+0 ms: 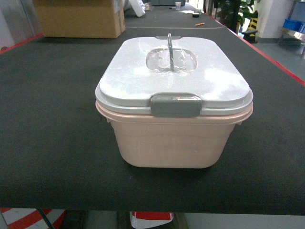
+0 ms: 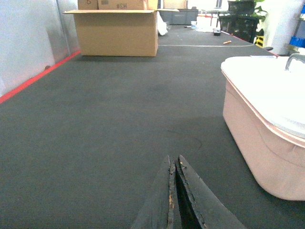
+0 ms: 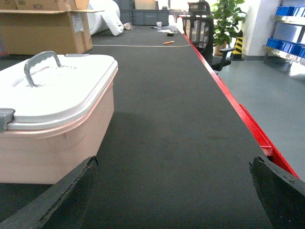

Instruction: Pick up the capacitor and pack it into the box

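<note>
The pale pink box stands in the middle of the dark table, its white lid on and the grey front clasp down; the grey handle stands upright. No capacitor shows in any view. My left gripper is shut with nothing in it, low over the mat to the left of the box. My right gripper is open and empty, to the right of the box. Neither gripper appears in the head view.
A brown cardboard carton stands at the far left of the table. The table's red edge runs along the right, with floor, a chair and a plant beyond. Small items lie far back.
</note>
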You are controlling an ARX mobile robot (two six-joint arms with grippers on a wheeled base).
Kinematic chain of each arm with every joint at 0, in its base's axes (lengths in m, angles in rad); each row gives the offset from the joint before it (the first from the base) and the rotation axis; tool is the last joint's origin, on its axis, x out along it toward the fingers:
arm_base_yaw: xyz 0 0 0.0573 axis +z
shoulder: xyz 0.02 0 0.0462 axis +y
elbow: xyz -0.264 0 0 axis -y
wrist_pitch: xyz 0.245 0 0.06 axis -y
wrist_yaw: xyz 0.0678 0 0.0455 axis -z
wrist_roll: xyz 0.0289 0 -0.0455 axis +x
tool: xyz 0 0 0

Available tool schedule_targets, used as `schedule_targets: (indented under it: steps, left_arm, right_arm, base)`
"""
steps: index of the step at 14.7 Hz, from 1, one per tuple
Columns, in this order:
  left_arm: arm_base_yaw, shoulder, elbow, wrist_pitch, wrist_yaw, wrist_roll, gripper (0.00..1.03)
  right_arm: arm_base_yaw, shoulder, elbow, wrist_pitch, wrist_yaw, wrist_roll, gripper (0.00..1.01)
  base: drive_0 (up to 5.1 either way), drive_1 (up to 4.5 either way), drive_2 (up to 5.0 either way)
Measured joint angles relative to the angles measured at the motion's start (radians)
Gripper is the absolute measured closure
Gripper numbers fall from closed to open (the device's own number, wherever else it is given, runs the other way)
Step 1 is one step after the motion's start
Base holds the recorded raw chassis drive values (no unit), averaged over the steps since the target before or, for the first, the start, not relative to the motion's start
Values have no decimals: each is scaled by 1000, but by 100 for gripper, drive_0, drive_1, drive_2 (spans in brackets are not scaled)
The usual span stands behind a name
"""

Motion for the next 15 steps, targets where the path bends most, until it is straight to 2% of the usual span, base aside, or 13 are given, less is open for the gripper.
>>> schedule_targets:
  steps: [5,12,13,14,15]
  left_arm:
    - [0,-167,0,-160,0,0,101]
    - [0,-298,0,-290,0,0,101]
    - [0,-317,0,-322,0,0,101]
    - [0,-396,0,-443,3,0,101]
    - [0,-459,0,-469,0,-1,101]
  right_arm:
    - [0,0,0,0,0,0,3]
    - [0,0,0,0,0,0,3]
    - [0,0,0,0,0,0,3]
    - [0,0,0,0,0,0,3]
    - [0,0,0,0,0,0,3]
  base:
    - [0,0,0]
    - [0,0,0]
    - [0,0,0]
    - [0,0,0]
    - [0,0,0]
